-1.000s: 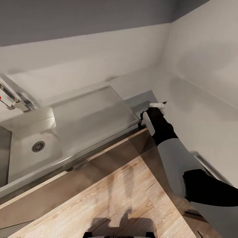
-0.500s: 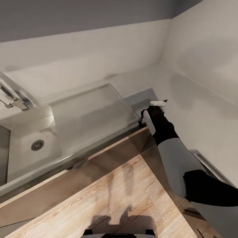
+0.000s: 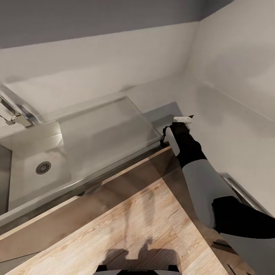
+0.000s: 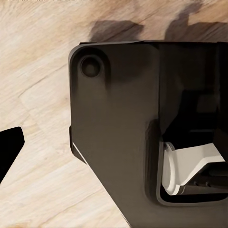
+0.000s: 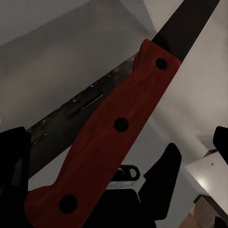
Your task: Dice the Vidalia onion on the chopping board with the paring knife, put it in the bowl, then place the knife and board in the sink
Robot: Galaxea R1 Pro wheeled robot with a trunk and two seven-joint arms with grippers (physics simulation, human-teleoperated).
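Note:
My right gripper (image 3: pixel 181 121) is open around the paring knife (image 5: pixel 118 124), whose red handle with black rivets lies between the dark fingers (image 5: pixel 164 178). Its dark blade tip (image 3: pixel 190 115) pokes out past the gripper. The gripper hangs over the grey countertop (image 3: pixel 162 114), just past the right end of the sink's drainboard (image 3: pixel 107 130). The steel sink basin (image 3: pixel 26 187) with its round drain (image 3: pixel 43 167) lies at the left, holding nothing that I can see. The onion, chopping board and bowl are out of view. A finger (image 4: pixel 9 149) of my left gripper hangs over the wooden floor; the gripper looks open.
The chrome tap (image 3: pixel 15 112) rises at the far left behind the basin. White walls meet in a corner behind my right arm. Light wooden floor (image 3: pixel 133 221) spreads below the counter's edge. A bar handle (image 3: pixel 237 193) shows on the cabinet at the right.
The whole view has shifted slightly, so the tap's red dot has slid off the left edge. My right arm and the knife are in the same place.

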